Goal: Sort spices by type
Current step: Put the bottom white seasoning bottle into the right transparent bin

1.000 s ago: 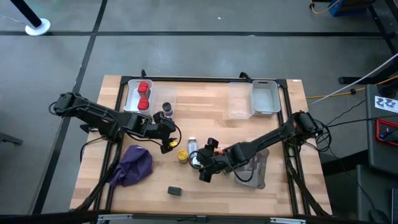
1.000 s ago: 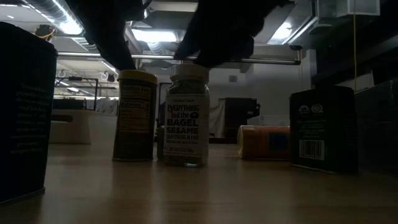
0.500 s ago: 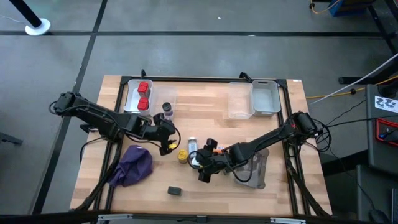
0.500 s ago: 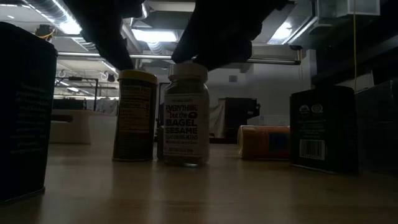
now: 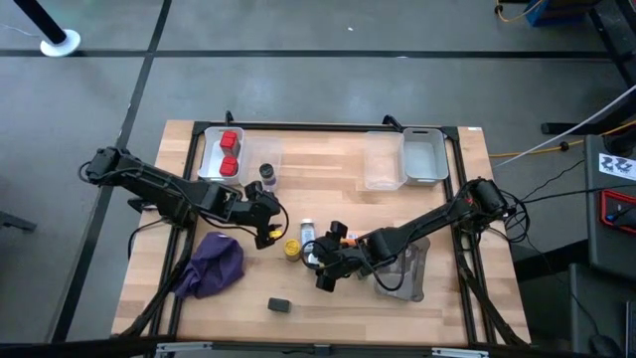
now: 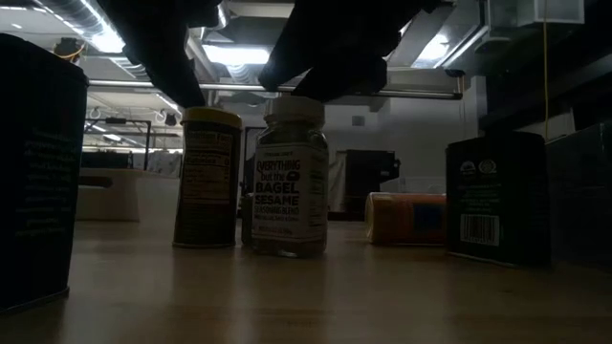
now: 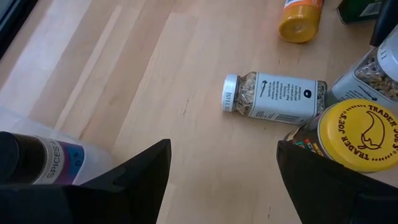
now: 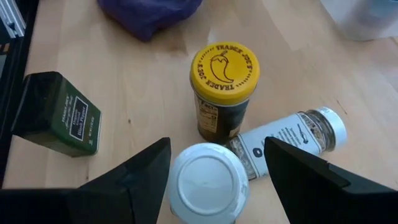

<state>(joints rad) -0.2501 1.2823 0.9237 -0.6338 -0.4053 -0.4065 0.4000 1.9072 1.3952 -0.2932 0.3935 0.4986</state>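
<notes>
Right gripper (image 8: 208, 180) straddling, perhaps gripping, the white-capped bagel seasoning bottle (image 6: 290, 177) beside the yellow-lidded jar (image 8: 224, 90), left gripper (image 7: 221, 165) spread wide near a toppled bottle (image 7: 273, 99)

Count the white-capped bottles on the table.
2. One white-capped bottle stands between the right gripper's fingers; the other lies on its side beside the yellow-lidded jar. Others may be hidden.

Wooden counter (image 5: 328, 164): two clear bins (image 5: 384, 159), purple cloth (image 5: 214, 264), yellow-lidded jar (image 8: 224, 90), white-capped bottle (image 8: 208, 183) upright, another bottle (image 7: 273, 99) on its side, green tin (image 8: 57, 121), grey pouch (image 5: 407, 273).
</notes>
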